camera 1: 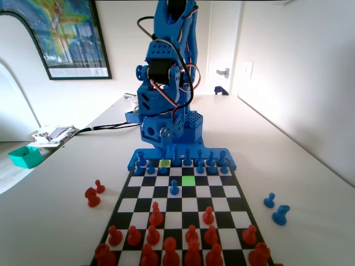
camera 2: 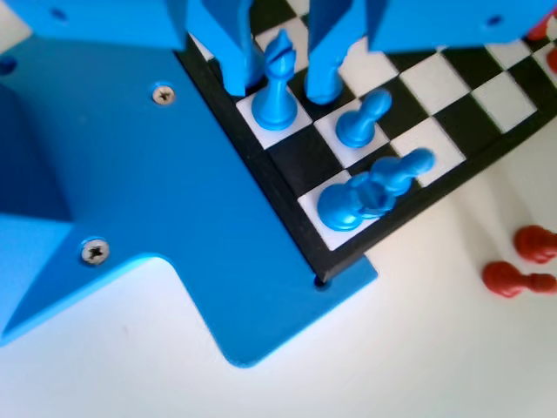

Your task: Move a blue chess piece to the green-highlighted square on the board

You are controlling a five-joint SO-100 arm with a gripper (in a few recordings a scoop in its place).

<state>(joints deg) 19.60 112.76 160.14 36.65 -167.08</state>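
Observation:
In the wrist view a slim blue chess piece (camera 2: 277, 83) with a notched, knobbed top stands upright on a white square near the board's corner. My gripper (camera 2: 283, 87) is open, with one jaw on either side of the piece and a small gap on each side. In the fixed view the gripper (camera 1: 168, 151) hangs low over the far rows of the board (camera 1: 233, 191), right behind a yellow-tinted square (camera 1: 165, 163). The green-highlighted square (camera 1: 188, 180) lies one row nearer the camera and slightly right, with nothing on it.
A blue pawn (camera 1: 174, 188) stands just nearer than the green square. Blue pawns (camera 2: 361, 122) and a bigger blue piece (camera 2: 348, 205) crowd the held-between piece. Red pieces (camera 1: 166, 244) fill the near rows. Off the board lie red pieces (camera 1: 91, 195) and two blue ones (camera 1: 277, 209).

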